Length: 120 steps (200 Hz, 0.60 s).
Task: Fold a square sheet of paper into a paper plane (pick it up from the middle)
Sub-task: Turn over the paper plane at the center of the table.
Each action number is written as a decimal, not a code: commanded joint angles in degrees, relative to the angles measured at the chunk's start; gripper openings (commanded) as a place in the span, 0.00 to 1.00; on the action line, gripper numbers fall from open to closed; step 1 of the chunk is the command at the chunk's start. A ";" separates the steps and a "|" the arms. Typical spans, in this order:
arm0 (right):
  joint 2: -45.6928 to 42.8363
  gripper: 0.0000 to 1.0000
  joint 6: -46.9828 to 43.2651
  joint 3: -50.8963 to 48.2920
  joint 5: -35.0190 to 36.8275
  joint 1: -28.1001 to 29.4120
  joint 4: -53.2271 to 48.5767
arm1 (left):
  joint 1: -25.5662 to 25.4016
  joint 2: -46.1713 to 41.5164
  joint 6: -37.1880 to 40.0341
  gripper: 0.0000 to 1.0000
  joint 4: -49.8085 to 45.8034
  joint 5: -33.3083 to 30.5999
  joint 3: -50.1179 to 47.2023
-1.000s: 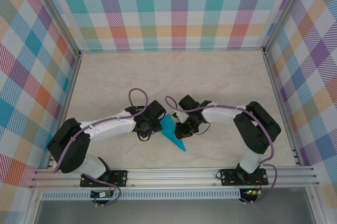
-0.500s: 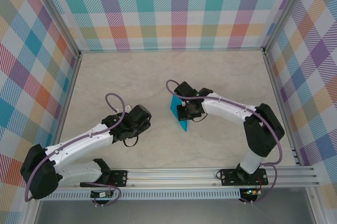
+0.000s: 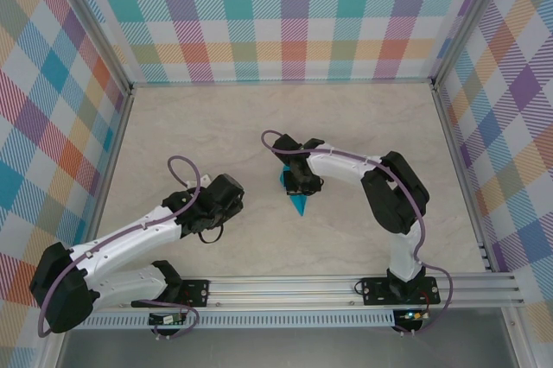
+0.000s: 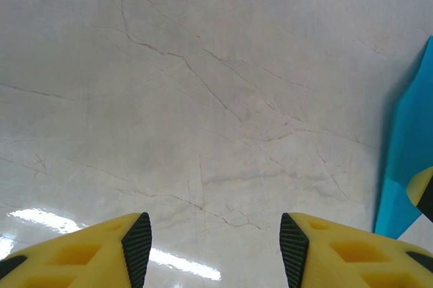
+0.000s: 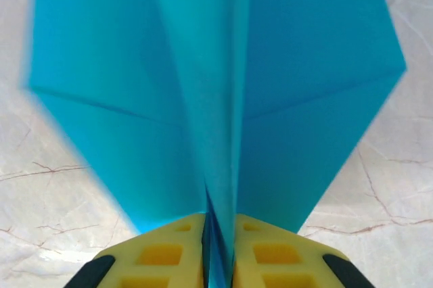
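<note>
The folding looks nearly finished to me: the paper plane (image 5: 216, 85) is already a pointed dart with a centre crease and two wings sloping away on either side, not a flat square. My right gripper (image 5: 220, 234) has its two yellow fingers pressed close together on the plane's centre fold. The thin keel is pinched between them, and the wings fan out ahead of my fingertips, left and right of the gap. From above, the plane pokes out from under that gripper, its tip pointing toward my bases. My left gripper (image 4: 215, 247) hovers over bare table (image 4: 203, 99) with its fingers spread apart and nothing between them. The plane's blue edge sits well off to the right of its right finger, not touching. I judge that little is left: perhaps sharpening the wing creases, then setting the plane down and letting go. Whether the wings are even I cannot tell, since the close view is blurred.
</note>
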 commanded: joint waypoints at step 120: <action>-2.48 0.32 0.31 2.62 0.36 -0.83 -4.00 | 1.60 -0.74 3.12 0.58 -1.66 -1.99 0.03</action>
